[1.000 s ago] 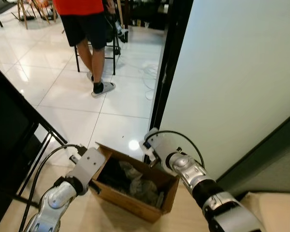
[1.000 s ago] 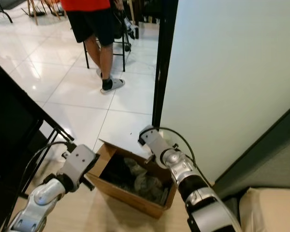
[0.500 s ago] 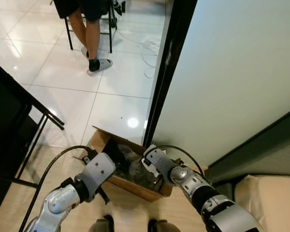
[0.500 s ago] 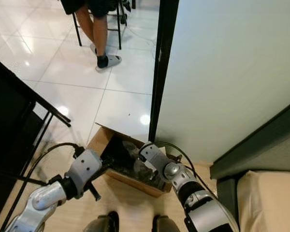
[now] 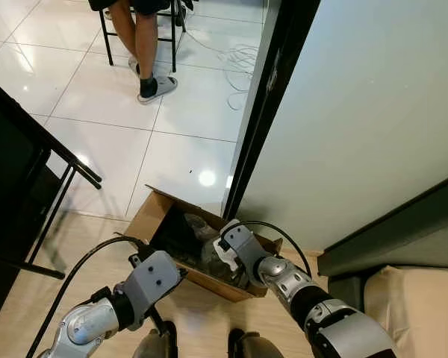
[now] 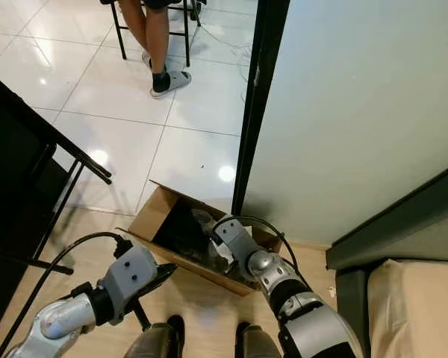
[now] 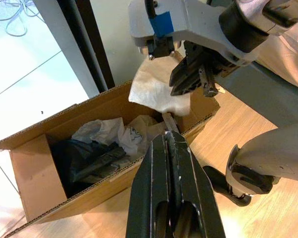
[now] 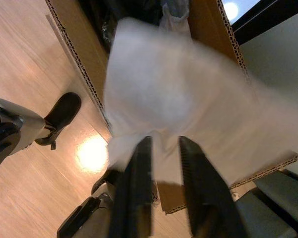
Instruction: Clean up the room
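Wood floor by a dark door frame, and my right tool [image 7: 191, 79] is open, letting go of a white tissue [image 7: 159, 89] directly above the open cardboard box [image 5: 168, 224], my left tool [image 7: 171, 163], pinched empty, just beside its near wall.

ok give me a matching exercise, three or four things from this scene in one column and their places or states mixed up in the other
1. white paper
2. cardboard box
3. left gripper
4. person's foot

a. shut, holding nothing, beside the box
b. on the white tiles by a chair
c. open on the floor, rubbish inside
d. just released by the right gripper over the box

Pairs: 1-d, 2-c, 3-a, 4-b
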{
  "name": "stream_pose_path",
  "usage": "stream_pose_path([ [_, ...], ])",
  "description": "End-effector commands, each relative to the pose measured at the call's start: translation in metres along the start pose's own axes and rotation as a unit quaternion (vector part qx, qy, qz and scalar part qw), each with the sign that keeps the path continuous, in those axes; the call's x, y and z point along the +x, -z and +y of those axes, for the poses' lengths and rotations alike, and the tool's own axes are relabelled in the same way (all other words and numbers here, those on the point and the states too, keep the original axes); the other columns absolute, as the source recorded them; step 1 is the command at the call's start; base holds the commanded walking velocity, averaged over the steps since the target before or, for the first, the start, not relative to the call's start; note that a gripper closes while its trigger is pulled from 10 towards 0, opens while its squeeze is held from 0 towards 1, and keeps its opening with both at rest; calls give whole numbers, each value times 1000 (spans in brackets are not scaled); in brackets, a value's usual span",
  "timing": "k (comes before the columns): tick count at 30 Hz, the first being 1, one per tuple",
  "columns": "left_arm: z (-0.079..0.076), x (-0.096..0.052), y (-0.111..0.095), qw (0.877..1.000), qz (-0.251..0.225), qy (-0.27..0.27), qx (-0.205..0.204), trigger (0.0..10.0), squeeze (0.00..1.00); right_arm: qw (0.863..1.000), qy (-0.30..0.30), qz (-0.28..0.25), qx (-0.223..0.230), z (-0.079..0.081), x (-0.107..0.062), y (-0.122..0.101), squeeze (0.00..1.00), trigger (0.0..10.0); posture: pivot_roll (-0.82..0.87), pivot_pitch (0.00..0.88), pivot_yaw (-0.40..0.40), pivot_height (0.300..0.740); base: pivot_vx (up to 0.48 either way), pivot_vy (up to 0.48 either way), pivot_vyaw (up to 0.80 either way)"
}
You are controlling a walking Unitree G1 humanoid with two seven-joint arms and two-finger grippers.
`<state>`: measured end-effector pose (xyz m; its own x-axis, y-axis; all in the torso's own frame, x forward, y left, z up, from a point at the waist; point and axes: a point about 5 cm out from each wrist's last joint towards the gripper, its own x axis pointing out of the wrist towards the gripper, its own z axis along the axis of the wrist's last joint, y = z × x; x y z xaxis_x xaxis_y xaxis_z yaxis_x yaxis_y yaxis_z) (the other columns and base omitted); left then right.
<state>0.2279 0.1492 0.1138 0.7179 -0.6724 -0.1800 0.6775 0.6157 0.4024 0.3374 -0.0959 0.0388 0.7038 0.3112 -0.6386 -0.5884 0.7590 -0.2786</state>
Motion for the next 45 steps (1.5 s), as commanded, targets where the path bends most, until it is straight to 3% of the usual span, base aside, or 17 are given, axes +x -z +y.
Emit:
stream_pose_path([
  [1, -6, -5, 6, 1000, 19, 18, -7, 10000, 0, 1000, -7, 15, 9, 5, 1, 10, 1000, 10000, 104, 423, -63, 740, 0, 0, 0],
  [2, -7, -4, 5, 1000, 20, 18, -6, 10000, 0, 1000, 0, 14, 7, 4, 0, 10, 384, 10000, 104, 423, -63, 740, 0, 0, 0],
  [4, -7, -4, 5, 1000, 20, 17, -6, 10000, 0, 1000, 2, 13, 6, 3, 0, 10, 384, 10000, 104, 423, -63, 740, 0, 0, 0],
  [5, -7, -4, 5, 1000, 21, 17, -6, 10000, 0, 1000, 5, 12, 5, 3, 0, 10, 0, 10000, 101, 420, -63, 740, 0, 0, 0],
  [19, -3, 0, 13, 998, 47, 3, -30, 10000, 0, 1000, 16, 0, -18, -1, 0, 3, 0, 10000, 85, 364, -68, 740, 0, 0, 0],
  [21, 9, 4, 18, 994, 52, -60, -71, 10000, 0, 998, 42, -32, 32, -13, -2, -17, 0, 10000, 67, 285, -71, 740, 0, 0, 0],
  [23, 27, 7, 27, 973, 69, -180, -128, 10000, 0, 990, 62, -84, 93, -26, -6, -41, 0, 10000, 42, 223, -60, 740, 0, 0, 0],
  [25, 27, 7, 27, 973, 69, -180, -128, 10000, 0, 990, 62, -84, 93, -26, -6, -41, 0, 10000, 42, 223, -60, 740, 0, 0, 0],
  [27, 39, 5, 46, 926, 109, -305, -192, 10000, 0, 981, 95, -123, 115, -33, -11, -46, 0, 10000, 0, 146, -37, 740, 0, 0, 0],
  [28, 39, 5, 46, 926, 109, -305, -192, 10000, 0, 981, 95, -123, 115, -33, -11, -46, 0, 10000, 0, 146, -37, 740, 0, 0, 0],
  [29, 40, 4, 53, 905, 121, -338, -227, 10000, 0, 978, 120, -129, 109, -35, -14, -39, 0, 10000, -8, 134, -30, 740, 0, 0, 0],
  [30, 39, 4, 57, 893, 127, -354, -248, 10000, 0, 976, 140, -134, 103, -34, -18, -29, 0, 10000, -8, 134, -30, 740, 0, 0, 0],
  [33, 35, 8, 57, 895, 128, -349, -248, 10000, 0, 971, 161, -139, 112, -32, -23, -16, 0, 10000, -24, 112, -20, 740, 0, 0, 0],
  [35, 28, 18, 55, 907, 131, -326, -231, 10000, 0, 963, 189, -148, 123, -26, -33, 2, 0, 10000, -31, 105, -19, 740, 0, 0, 0],
  [38, 24, 25, 54, 912, 132, -315, -226, 10000, 0, 960, 204, -141, 127, -21, -37, 14, 0, 10000, -37, 108, -12, 740, 0, 0, 0],
  [45, 22, 30, 54, 911, 136, -320, -222, 10000, 0, 952, 220, -133, 164, -21, -41, 25, 0, 10000, -36, 115, -9, 740, 0, 0, 0],
])
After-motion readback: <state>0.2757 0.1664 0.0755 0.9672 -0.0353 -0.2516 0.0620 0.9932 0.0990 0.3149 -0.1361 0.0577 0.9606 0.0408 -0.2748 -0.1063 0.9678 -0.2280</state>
